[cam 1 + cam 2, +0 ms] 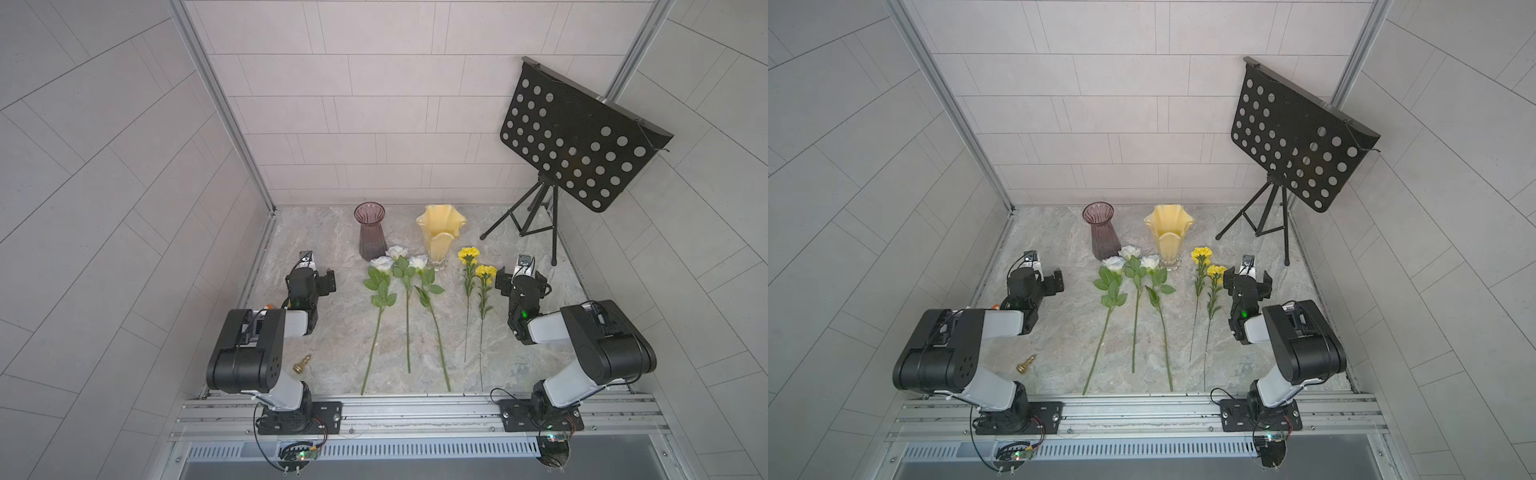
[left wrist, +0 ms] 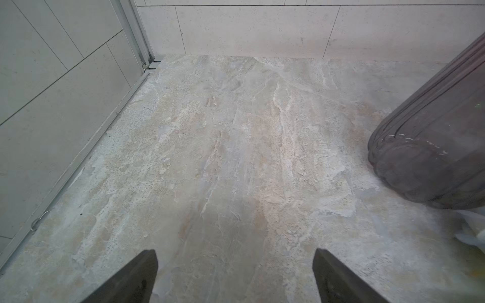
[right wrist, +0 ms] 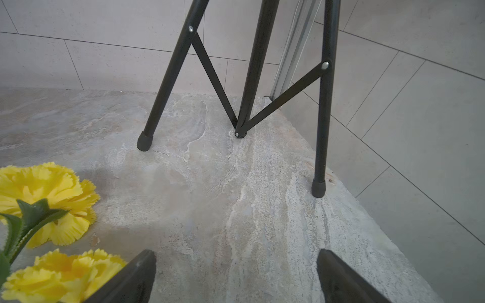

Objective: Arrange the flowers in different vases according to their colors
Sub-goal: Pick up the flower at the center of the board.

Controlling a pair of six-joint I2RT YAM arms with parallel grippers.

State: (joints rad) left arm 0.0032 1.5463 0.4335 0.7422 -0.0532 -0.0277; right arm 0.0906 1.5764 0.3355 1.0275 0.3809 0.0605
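1. White roses point(image 1: 397, 251), three, lie flat side by side on the marbled tabletop point(image 1: 332, 340), heads toward the vases
2. Yellow blooms point(image 1: 468, 253), two, lie flat just beside them on the robot's right, on thinner stems with the same heading
3. Purple vase point(image 1: 369, 232) stands upright at the rear and looks empty in both top views; the nearest rose heads lie at its foot
4. Yellow vase point(image 1: 440, 235) stands upright beside it, also empty; one rose head lies close to its clear base
5. Left claw point(image 2: 235, 255): fingers spread wide with nothing between them, over bare tabletop beside the purple vase's base
6. Right claw point(image 3: 235, 251): fingers spread wide, holding nothing; the yellow blooms lie just off one finger, not between the two
7. Progress, my reading: nothing done, no flower in a vase and none lifted. All five placements are left, whites in one vase and yellows in the other
8. Bystanders: black music stand point(image 1: 577, 137) in the rear right corner, small brass piece point(image 1: 302, 364) near the left arm
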